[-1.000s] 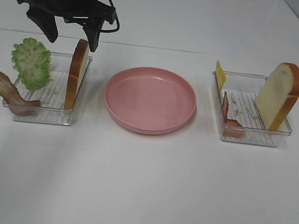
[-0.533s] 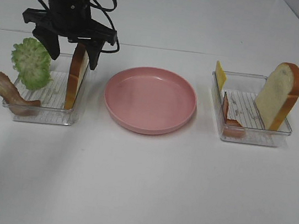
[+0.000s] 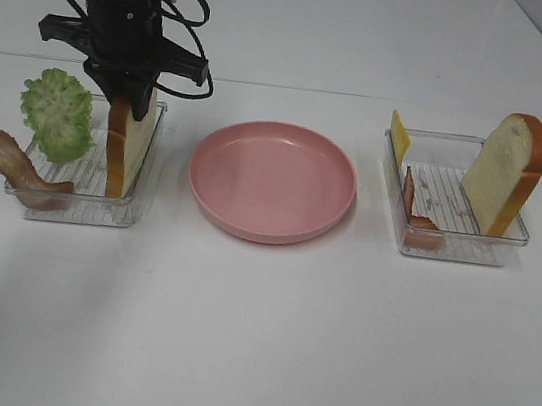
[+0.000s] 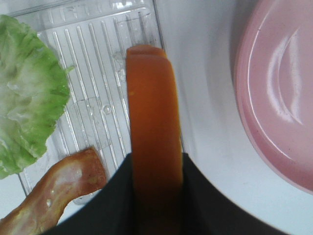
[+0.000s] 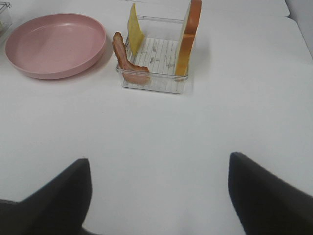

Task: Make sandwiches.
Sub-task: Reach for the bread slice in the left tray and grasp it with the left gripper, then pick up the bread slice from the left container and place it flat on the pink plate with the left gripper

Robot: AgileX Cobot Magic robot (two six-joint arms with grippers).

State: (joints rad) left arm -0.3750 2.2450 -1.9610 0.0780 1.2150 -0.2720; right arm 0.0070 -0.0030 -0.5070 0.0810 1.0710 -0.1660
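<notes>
My left gripper (image 3: 130, 90) is clamped on the top crust of a white toy bread slice with orange-brown crust (image 3: 129, 148); the left wrist view shows the crust pinched tight between both black fingers (image 4: 110, 205). The slice stands on edge in a clear ribbed plastic tray (image 3: 78, 208) toward the desk's left edge, along the tray wall nearest the round pink plate (image 3: 272, 178). I cannot tell whether its lower edge touches the tray floor. In the same tray, a ruffled green lettuce leaf (image 3: 56, 112) leans at the wall facing the desk's left edge, and a brown bacon strip (image 3: 18, 168) hangs over that wall at the near corner.

The plate sits bare mid-desk, apart from both trays. Toward the desk's right edge, a second clear tray (image 3: 451, 251) holds another crusted white bread slice (image 3: 502, 175) propped upright, a thin yellow cheese square (image 3: 398, 138) and a second bacon strip (image 3: 415, 218).

My right gripper (image 5: 157, 159) hangs over bare desk nearer the front edge, fingers spread wide with nothing between them.
</notes>
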